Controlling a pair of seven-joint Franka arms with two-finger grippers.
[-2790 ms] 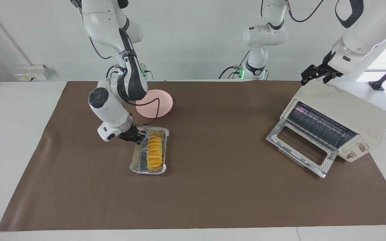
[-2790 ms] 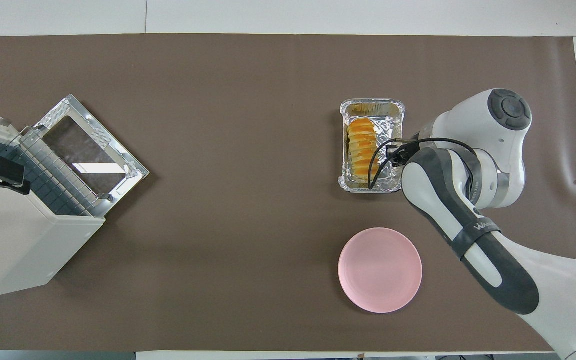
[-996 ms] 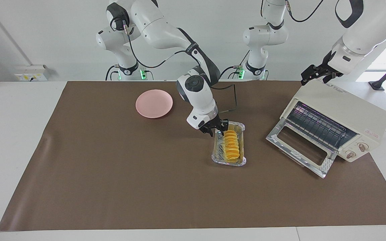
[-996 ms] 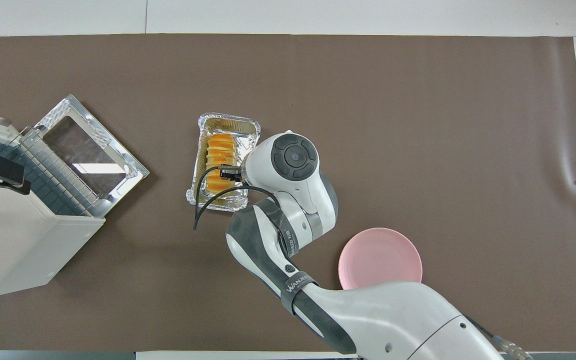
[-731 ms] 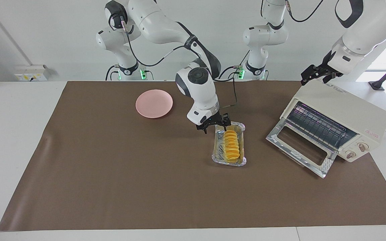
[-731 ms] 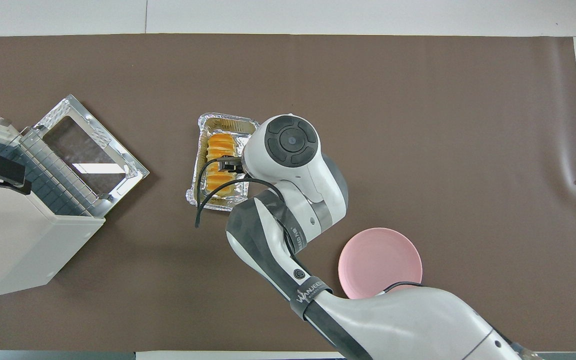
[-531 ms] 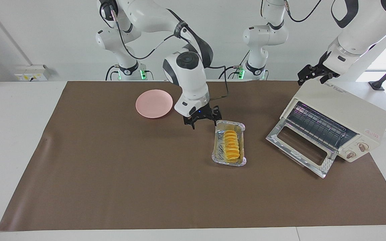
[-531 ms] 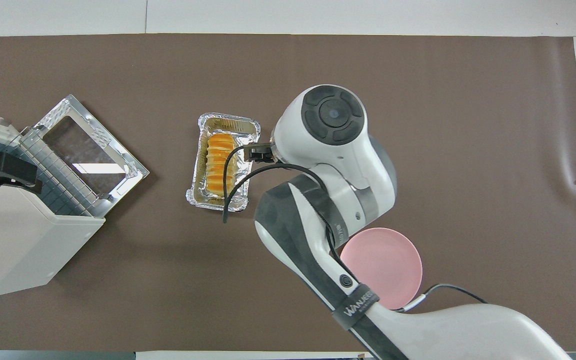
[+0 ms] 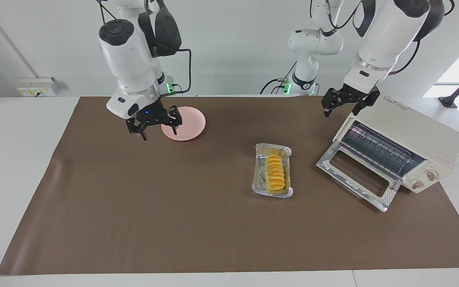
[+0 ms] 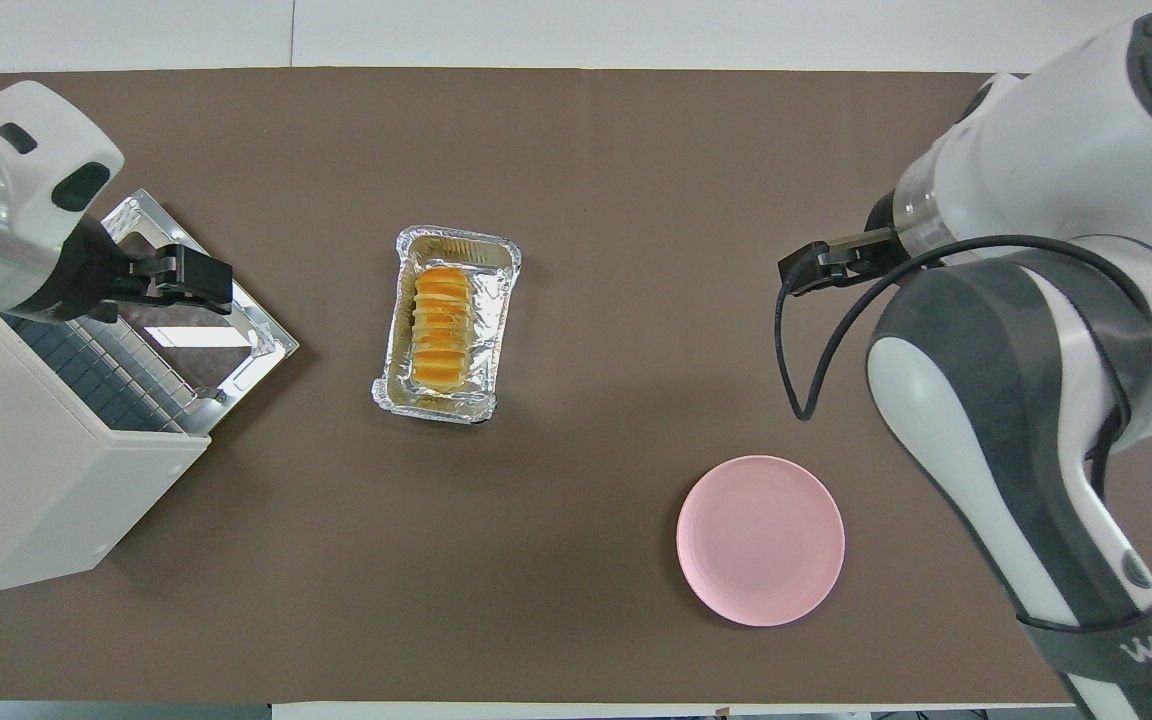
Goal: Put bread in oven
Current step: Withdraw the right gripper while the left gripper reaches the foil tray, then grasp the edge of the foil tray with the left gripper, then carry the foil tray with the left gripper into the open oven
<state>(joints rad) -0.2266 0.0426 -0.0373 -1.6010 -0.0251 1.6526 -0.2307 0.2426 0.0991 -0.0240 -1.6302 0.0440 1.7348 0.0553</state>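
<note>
Resting in a foil tray [image 9: 272, 192] beside the open door of the oven [image 9: 397, 149], the bread [image 9: 275, 178] is a ridged golden-yellow loaf, held by neither arm. Both grippers hang empty with fingers apart: the left gripper [image 9: 348, 101] over the oven's open door, the right gripper [image 9: 154, 121] raised by the pink plate [image 9: 187, 129]. Likely risks: the thin tray sliding or crumpling under a grasp, or the loaf catching on the lowered door.
</note>
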